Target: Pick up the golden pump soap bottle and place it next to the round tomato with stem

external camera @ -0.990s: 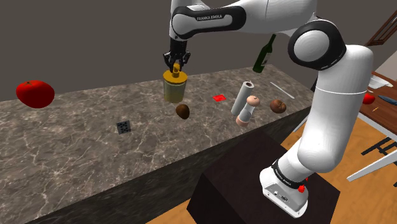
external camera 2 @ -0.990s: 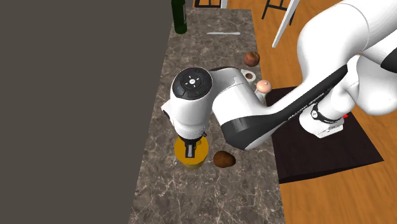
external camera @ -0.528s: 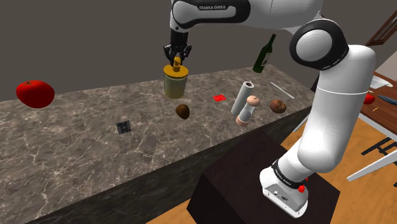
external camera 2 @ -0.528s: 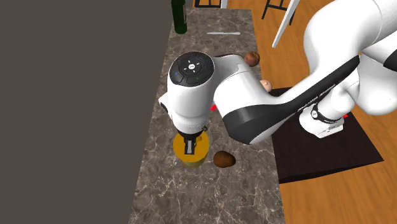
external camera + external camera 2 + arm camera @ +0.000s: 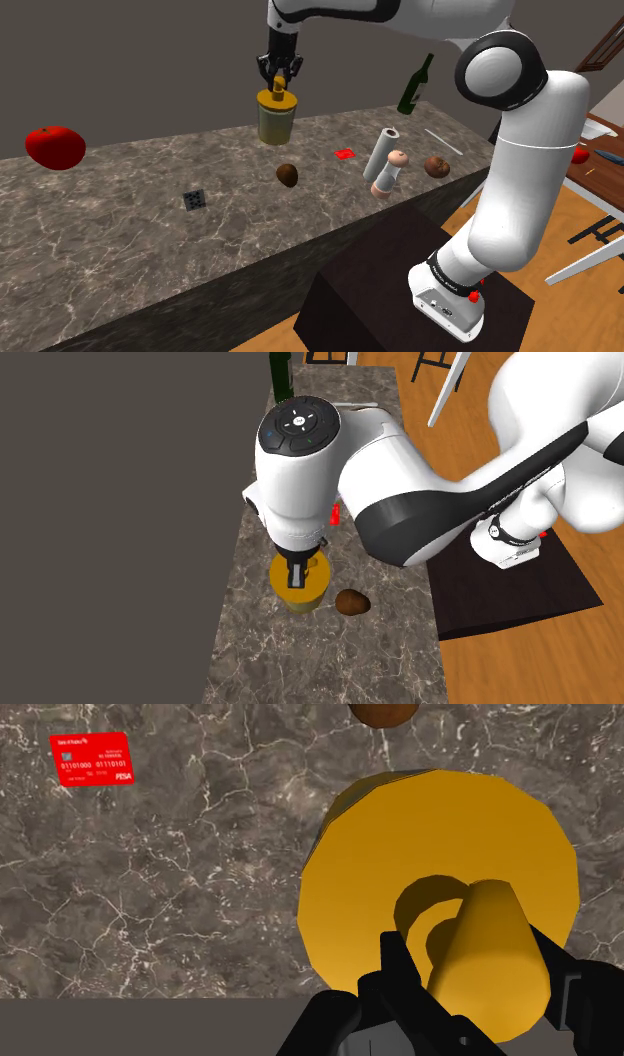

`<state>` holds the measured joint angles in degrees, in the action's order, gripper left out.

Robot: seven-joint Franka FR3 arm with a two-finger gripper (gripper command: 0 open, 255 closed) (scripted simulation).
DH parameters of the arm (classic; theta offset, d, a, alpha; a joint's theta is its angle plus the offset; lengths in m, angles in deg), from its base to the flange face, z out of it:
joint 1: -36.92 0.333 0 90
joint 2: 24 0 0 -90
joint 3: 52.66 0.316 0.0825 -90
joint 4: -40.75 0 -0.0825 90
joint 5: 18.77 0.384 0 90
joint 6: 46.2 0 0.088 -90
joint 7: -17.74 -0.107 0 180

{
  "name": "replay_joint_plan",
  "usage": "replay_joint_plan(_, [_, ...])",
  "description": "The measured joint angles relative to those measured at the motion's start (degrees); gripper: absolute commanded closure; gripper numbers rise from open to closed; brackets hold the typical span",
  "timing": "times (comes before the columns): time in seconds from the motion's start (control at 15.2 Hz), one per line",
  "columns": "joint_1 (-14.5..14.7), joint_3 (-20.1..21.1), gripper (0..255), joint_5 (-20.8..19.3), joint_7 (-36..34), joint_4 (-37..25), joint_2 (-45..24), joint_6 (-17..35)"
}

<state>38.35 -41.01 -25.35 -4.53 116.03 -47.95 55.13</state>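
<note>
Clasping the pump of the golden soap bottle tightly, the gripper is holding it above the marble counter. The carry seems to be starting, calling next for a sweep to the red tomato, well apart at the shoulder view's left.

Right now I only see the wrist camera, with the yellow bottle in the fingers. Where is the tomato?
Observer: The red tomato sits on the counter, far toward the shoulder view's left of the yellow bottle.
Operator: Is anything lying on the way there?
Observer: A small dark square thing lies on the counter between them, nearer the front edge.
Operator: And what's on the other side?
Observer: A dark green bottle stands toward the shoulder view's right.
</note>
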Motion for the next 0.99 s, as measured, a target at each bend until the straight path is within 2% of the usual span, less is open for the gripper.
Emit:
replay_joint_plan(0.59, [0.7, 0.0, 255, -0.2, 0.3, -8.9, -1.4, -7.5])
replay_joint_plan(0.99, [-4.4, -1.1, 255, 2.2, 5.6, 2.5, 8.1, -5.2])
